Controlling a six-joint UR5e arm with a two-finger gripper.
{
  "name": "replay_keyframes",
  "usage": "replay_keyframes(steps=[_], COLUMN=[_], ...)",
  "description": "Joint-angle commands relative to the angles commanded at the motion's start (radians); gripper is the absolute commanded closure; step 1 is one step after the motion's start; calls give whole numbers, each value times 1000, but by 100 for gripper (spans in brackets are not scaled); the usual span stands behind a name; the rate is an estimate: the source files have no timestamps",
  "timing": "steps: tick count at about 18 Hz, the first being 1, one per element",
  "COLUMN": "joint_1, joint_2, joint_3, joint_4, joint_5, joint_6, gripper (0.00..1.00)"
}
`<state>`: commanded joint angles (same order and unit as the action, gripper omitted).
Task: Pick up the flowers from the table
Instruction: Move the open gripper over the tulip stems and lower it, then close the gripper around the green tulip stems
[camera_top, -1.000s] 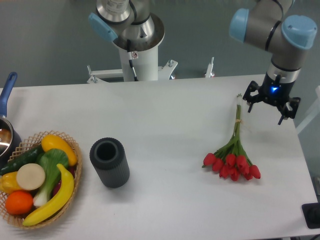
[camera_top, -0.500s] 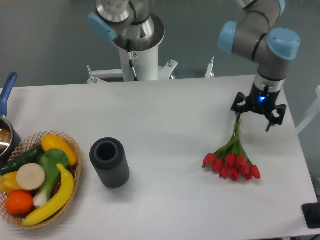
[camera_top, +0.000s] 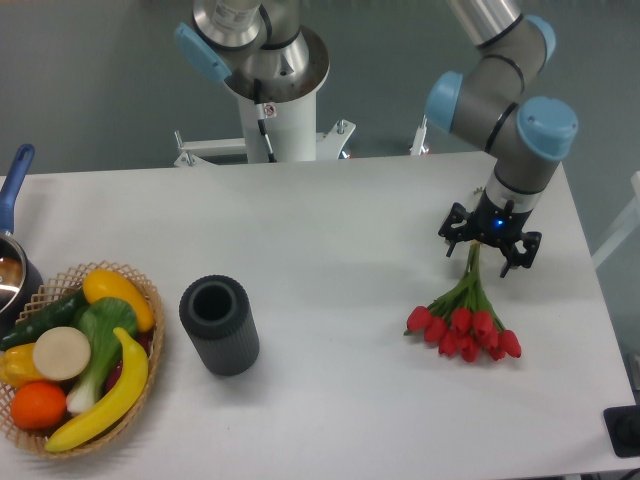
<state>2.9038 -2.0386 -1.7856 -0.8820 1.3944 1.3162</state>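
The flowers (camera_top: 464, 322), a bunch of red tulips with thin green stems, lie on the white table (camera_top: 340, 230) at the right, heads toward the front. My gripper (camera_top: 487, 253) is open and sits directly over the upper stems, its fingers spread to either side of them. The stem ends show just behind the gripper. The fingers do not touch the stems. I cannot tell whether they touch the table.
A dark grey cylindrical vase (camera_top: 219, 325) stands left of centre. A wicker basket (camera_top: 150, 350) of fruit and vegetables sits at the front left. A pot with a blue handle (camera_top: 14, 190) is at the left edge. The robot base (camera_top: 275, 110) is at the back.
My gripper has moved left and toward the front, from beside the stem ends to over the upper stems. The flowers have not moved.
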Motion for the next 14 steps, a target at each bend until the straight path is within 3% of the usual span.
replay_keyframes(steps=[6,9,13,14], joint_1=[5,-1,-2,-2], joint_2=[-18,-20,-19,-19], joint_3=[12,12,12,12], joint_4=[0,-3,-9,-11], joint_5=[14,41,41,41], joint_6=[2,2,2,2], gripper=[6,33,52,53])
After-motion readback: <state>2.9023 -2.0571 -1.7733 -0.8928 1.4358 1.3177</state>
